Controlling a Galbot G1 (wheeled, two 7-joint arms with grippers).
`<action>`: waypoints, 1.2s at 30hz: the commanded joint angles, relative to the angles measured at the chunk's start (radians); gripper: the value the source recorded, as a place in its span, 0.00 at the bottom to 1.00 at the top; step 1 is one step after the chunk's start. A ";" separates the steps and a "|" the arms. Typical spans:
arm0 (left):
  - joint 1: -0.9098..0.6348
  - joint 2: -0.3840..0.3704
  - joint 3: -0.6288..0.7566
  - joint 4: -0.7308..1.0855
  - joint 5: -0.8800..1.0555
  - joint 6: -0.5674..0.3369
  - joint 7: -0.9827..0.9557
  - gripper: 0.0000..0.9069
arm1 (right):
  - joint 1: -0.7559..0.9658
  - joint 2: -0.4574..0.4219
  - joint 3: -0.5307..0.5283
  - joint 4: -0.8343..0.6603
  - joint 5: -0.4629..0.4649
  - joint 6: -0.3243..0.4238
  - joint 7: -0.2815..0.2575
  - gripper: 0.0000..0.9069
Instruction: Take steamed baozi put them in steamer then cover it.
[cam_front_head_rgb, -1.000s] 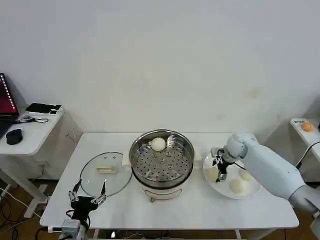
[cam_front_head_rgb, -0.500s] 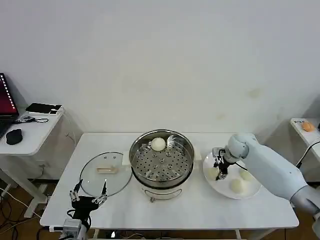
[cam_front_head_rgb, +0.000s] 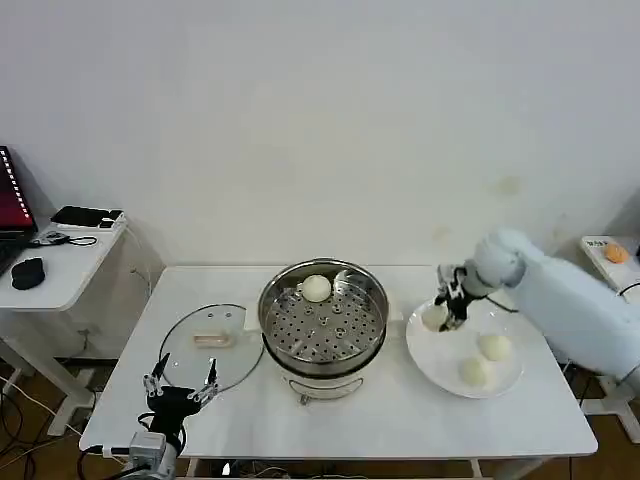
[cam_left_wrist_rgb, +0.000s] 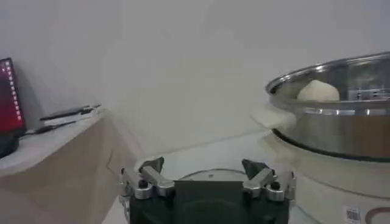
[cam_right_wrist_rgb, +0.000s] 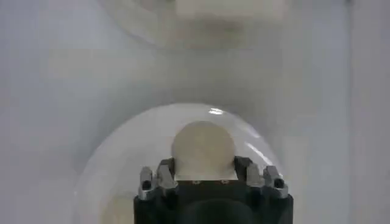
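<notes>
One baozi (cam_front_head_rgb: 316, 288) sits in the steamer (cam_front_head_rgb: 323, 322); right gripper (cam_front_head_rgb: 447, 308) jaws are closed on a second baozi (cam_right_wrist_rgb: 203, 148) above the plate (cam_front_head_rgb: 440, 359). We carry it level, release low over the tray. Left gripper (cam_front_head_rgb: 179, 392), jaws spread and empty, idles by the cover (cam_front_head_rgb: 208, 346).

The right hand (cam_front_head_rgb: 447, 310) has risen from the white plate (cam_front_head_rgb: 505, 375) with one steamed baozi (cam_front_head_rgb: 434, 317) clamped between its fingers; below it, two baozi remain where three lay a second ago.
</notes>
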 joint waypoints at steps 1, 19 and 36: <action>0.007 0.008 -0.003 -0.040 0.000 0.003 0.004 1.00 | 0.407 0.015 -0.224 0.088 0.295 -0.081 -0.026 0.71; 0.037 -0.014 -0.006 -0.125 -0.004 0.007 -0.003 1.00 | 0.451 0.472 -0.375 -0.086 0.492 -0.221 -0.015 0.71; 0.051 -0.028 -0.008 -0.145 -0.004 0.006 -0.012 1.00 | 0.260 0.666 -0.389 -0.296 0.380 -0.209 -0.009 0.71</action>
